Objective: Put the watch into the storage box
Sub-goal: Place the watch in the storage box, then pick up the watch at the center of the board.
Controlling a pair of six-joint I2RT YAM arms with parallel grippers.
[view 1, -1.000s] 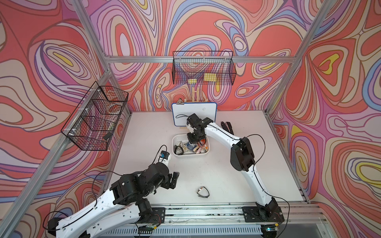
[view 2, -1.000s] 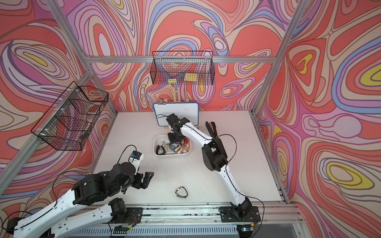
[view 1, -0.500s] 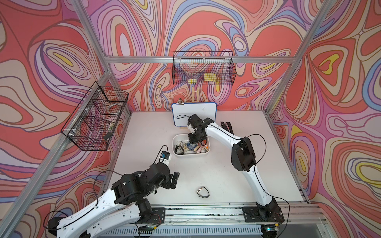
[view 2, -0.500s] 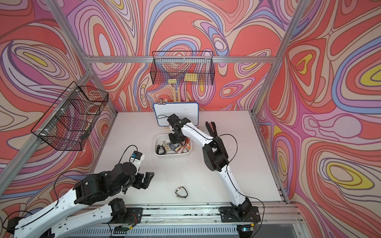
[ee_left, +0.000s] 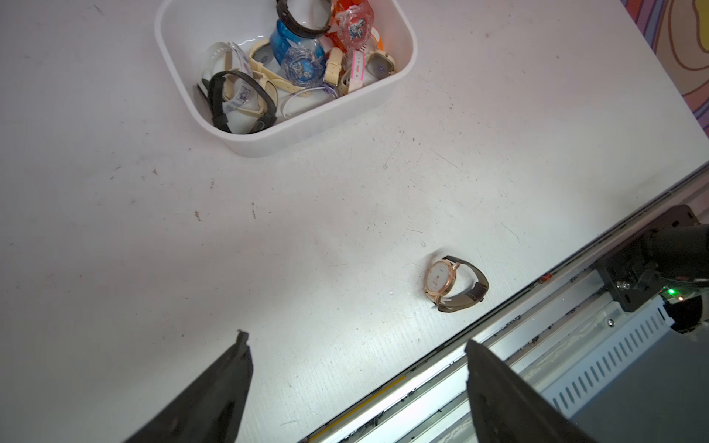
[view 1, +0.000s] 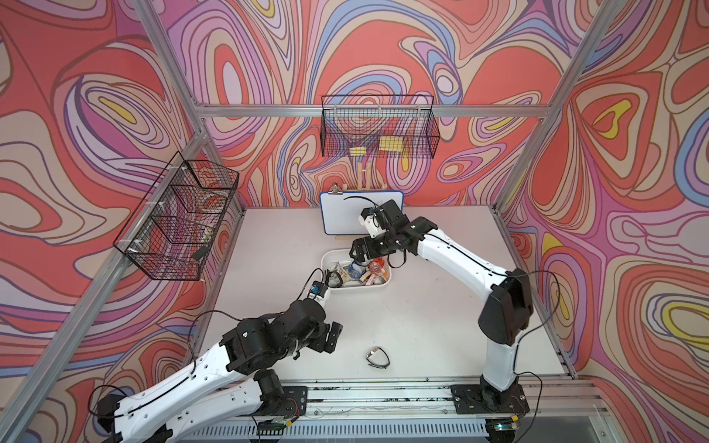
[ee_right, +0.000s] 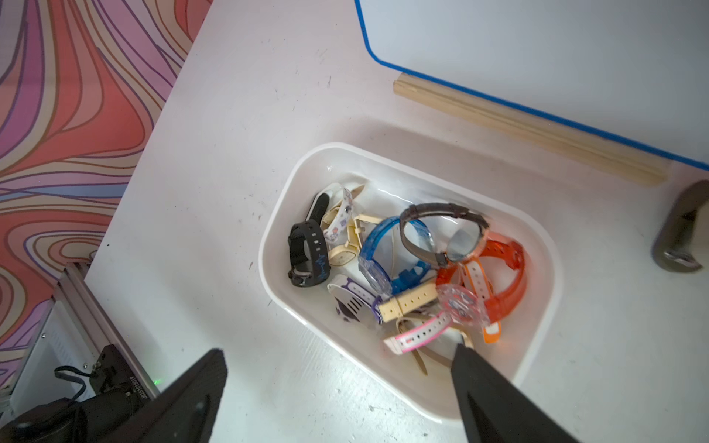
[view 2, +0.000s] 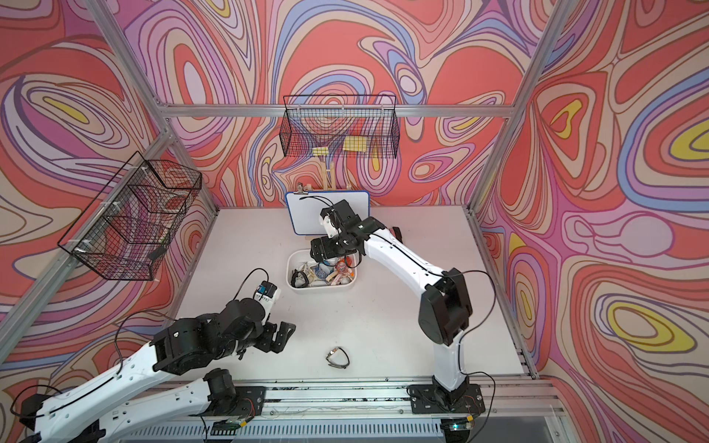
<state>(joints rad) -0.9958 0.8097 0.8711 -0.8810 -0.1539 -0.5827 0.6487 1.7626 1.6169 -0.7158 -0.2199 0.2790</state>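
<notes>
Right gripper [ee_right: 339, 349] hangs over the storage box [ee_left: 314, 124], jaws wide, nothing between them. The box already holds a heap of watches. 1 watch [ee_left: 452, 284] with a gold-tone case and dark strap sits on the table [ee_left: 115, 230] near the front rail, well apart from the box. Left gripper [ee_left: 356, 338] is near it, jaws wide and empty. Risks: the watch stands on its edge, so a nudge could tip it or skid it toward the rail; the thin strap may slip out of the grip; 2 arms could clash over the box.
</notes>
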